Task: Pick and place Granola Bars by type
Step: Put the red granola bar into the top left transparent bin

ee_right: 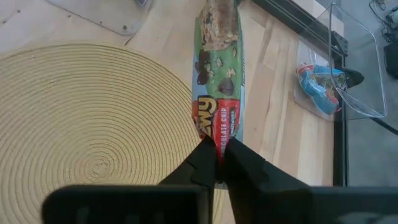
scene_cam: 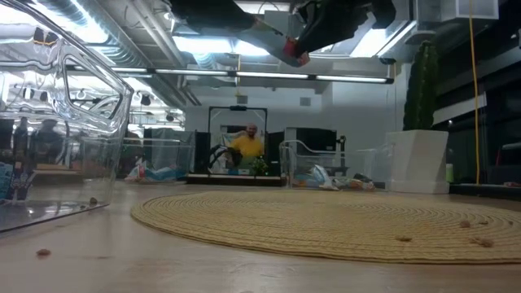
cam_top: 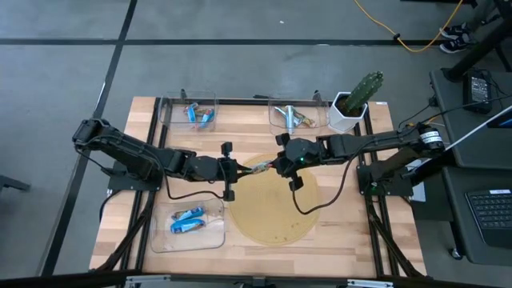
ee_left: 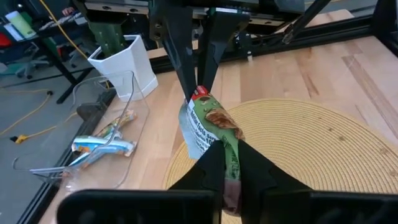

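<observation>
One green-and-red granola bar hangs in the air over the far edge of the round woven mat, stretched between my two grippers. My left gripper is shut on the end toward the table's left, and my right gripper is shut on its red end. The left wrist view shows the bar running away from my left gripper to the right arm's fingers. In the right wrist view the bar runs away from my right gripper. My left gripper pinches the bar's green end between its two fingers, coming from the table's left and slanting slightly down, in line with the bar. The bar is clear of the mat. My right gripper pinches the bar's red end between its fingertips, slanting down from the table's right, in line with the bar. The wrapper stretches straight from here to the other gripper.
A clear tray with blue bars stands near left, another with blue bars far left, and one with silver bars far middle. A white pot with a cactus stands at the far right.
</observation>
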Robot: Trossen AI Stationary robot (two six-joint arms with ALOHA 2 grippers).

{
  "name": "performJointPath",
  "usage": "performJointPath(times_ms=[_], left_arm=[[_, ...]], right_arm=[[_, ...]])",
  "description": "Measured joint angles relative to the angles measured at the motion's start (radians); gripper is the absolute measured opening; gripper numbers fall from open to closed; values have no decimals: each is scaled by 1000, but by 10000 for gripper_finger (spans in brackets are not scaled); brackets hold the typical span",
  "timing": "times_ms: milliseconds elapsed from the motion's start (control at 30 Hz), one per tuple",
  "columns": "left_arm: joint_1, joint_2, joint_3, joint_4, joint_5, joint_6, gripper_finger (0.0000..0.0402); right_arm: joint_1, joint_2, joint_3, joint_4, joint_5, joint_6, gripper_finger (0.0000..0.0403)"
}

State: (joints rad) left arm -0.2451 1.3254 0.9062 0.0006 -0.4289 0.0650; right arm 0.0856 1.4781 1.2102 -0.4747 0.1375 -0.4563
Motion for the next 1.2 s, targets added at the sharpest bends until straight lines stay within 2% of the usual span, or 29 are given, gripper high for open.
performJointPath(times_ms=[200, 400, 467, 600, 733, 867, 1000, 1200], left_arm=[[-1, -1, 0, -17, -32, 1, 10], [-1, -51, 0, -87, -86, -15, 9], [-1, -86, 0, -121, -111, -22, 8], [-2, -179, 0, -217, -201, -38, 5], [-1, -280, 0, -394, -355, -117, 6], [33, -377, 0, -565, -467, -215, 5], [104, -470, 0, -627, -499, -251, 6], [285, -554, 0, -670, -488, -211, 6]], right_arm=[[19, -17, 6, -44, 18, -48, 84], [71, -57, 112, -245, 209, 36, 134], [85, -72, 152, -329, 236, 92, 143], [111, -120, 186, -441, 236, 201, 146], [142, -197, 156, -497, 240, 288, 141], [188, -283, 99, -507, 312, 350, 135], [228, -359, 55, -484, 376, 382, 134], [248, -410, 8, -436, 386, 391, 133]])
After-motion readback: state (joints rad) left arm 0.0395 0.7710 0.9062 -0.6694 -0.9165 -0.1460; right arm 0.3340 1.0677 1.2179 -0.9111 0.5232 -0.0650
